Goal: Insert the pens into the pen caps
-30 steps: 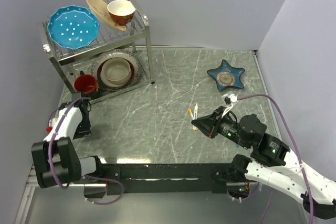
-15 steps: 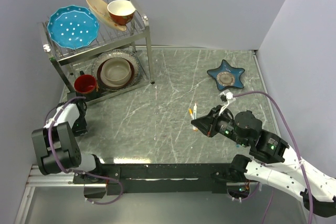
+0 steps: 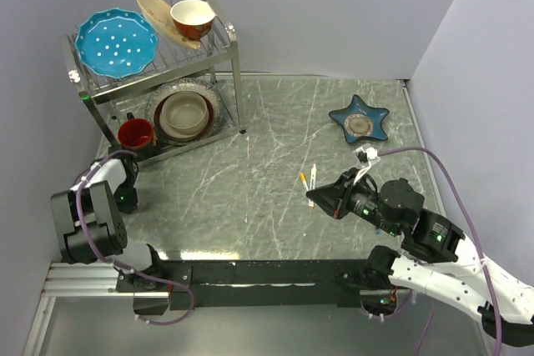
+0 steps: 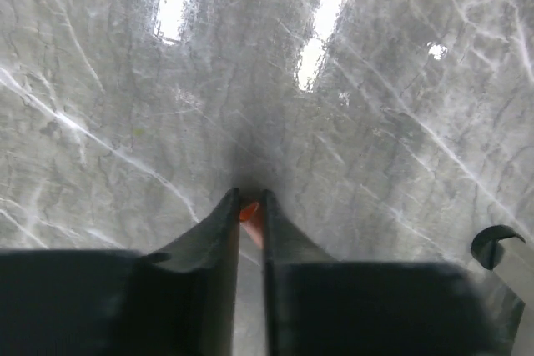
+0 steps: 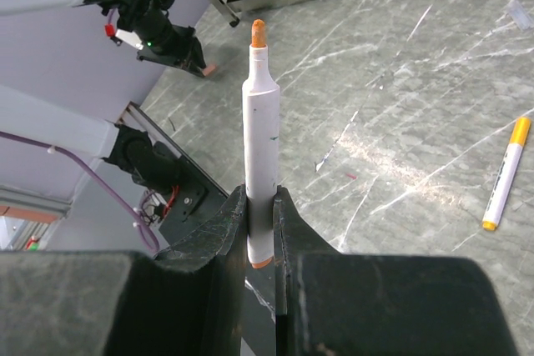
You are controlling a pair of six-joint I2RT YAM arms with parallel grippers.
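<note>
In the left wrist view my left gripper (image 4: 250,199) is shut on a tiny orange pen cap (image 4: 248,211), its tips down at the marble table. From above, this gripper (image 3: 127,198) is at the table's left edge. My right gripper (image 5: 260,198) is shut on a white pen (image 5: 259,122), whose orange tip points toward the left arm. In the top view the right gripper (image 3: 320,198) hovers right of centre. One more pen lies on the table just beyond it; it (image 5: 506,174) also shows in the right wrist view.
A metal dish rack (image 3: 225,56) stands at the back left with a blue plate (image 3: 115,42), bowls and a red cup (image 3: 136,132). A blue star-shaped dish (image 3: 360,119) sits at the back right. Grey walls close in the sides.
My left gripper has closed from wide open onto the orange cap, and its arm has come down toward the table. The right gripper with its pen has barely shifted.
</note>
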